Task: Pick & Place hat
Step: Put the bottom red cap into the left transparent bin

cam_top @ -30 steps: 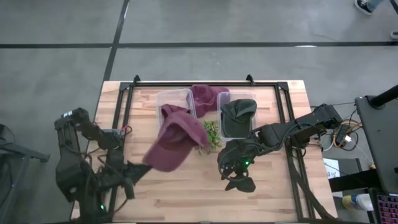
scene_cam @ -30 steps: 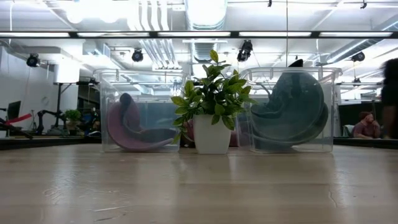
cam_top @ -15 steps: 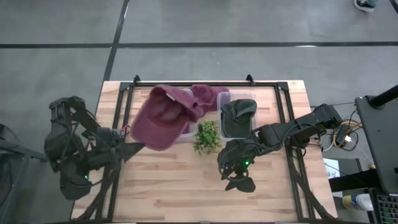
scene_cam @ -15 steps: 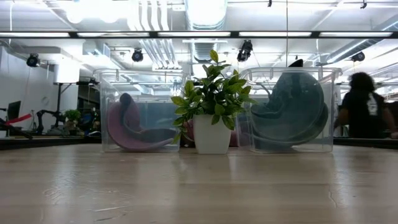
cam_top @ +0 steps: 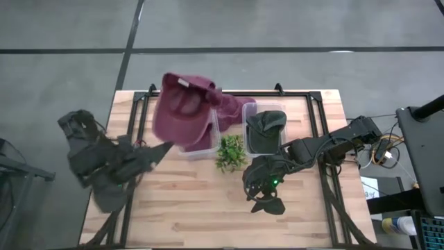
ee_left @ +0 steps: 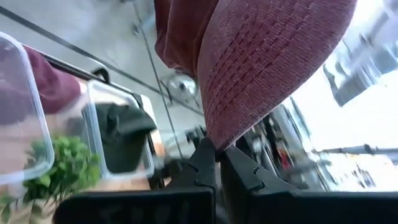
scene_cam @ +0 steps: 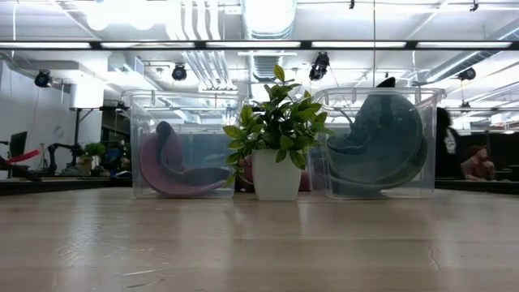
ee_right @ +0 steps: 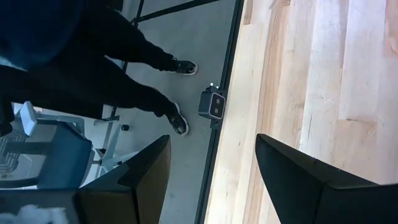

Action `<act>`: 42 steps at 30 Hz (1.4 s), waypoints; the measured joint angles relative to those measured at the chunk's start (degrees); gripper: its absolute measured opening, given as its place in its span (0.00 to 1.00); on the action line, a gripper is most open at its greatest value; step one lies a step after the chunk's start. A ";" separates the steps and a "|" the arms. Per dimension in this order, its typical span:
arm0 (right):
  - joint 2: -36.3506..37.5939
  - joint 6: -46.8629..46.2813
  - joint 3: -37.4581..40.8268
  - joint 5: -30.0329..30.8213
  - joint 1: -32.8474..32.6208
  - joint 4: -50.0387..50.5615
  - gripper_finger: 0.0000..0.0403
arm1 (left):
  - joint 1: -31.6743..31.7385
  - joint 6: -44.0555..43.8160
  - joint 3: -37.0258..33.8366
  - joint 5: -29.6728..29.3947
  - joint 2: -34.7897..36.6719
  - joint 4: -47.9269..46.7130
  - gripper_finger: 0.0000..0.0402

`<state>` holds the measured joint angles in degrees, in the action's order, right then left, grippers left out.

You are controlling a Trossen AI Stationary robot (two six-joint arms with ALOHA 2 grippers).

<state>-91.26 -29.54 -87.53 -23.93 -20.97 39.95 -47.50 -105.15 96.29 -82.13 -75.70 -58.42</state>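
Note:
A maroon cap (cam_top: 182, 111) hangs in the air over the left clear bin (cam_top: 201, 142), its inside facing up. My left gripper (cam_top: 165, 148) is shut on it from the near left. A second maroon hat (cam_top: 234, 108) lies in the near part of that bin and shows through its wall (scene_cam: 174, 166) in the low view. A dark green hat (cam_top: 264, 128) sits in the right clear bin (cam_top: 279, 111). My right gripper (cam_top: 262, 196) hovers open over the table's middle right with nothing between its fingers. My left gripper pinches the cap's brim at its front edge (ee_left: 219, 138) between its two fingers (ee_left: 202, 167). The fingers lie about level and come from the table's near left. The cap is lifted clear and reaches out beyond the fingertips toward the far edge, over the left bin.
A small potted plant (cam_top: 230, 151) stands between the two bins at their near ends. A black frame (cam_top: 313, 111) borders the wooden table. In the right wrist view a person's legs (ee_right: 124, 68) stand on the floor beyond the table edge.
My left gripper has swung up and toward the table's far edge, rolling as it went, still shut on the cap. The cap has gone from over the table near the plant to above the left bin and has turned its inside upward.

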 joint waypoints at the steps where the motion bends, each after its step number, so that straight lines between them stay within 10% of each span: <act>1: 0.00 0.00 0.00 -0.02 0.00 0.02 0.57 | 2.01 -0.65 0.00 0.64 -0.52 0.46 0.01; 16: 0.00 -0.02 0.00 -0.01 0.00 0.00 0.57 | 22.63 -14.35 -7.00 13.92 -8.14 2.76 0.01; 42: 0.00 -0.01 0.00 -0.01 0.00 0.00 0.57 | 23.66 -33.54 -33.38 36.18 5.79 5.46 0.01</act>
<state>-91.26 -29.55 -87.53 -23.93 -20.97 39.94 -23.84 -138.69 62.91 -45.95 -69.90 -52.96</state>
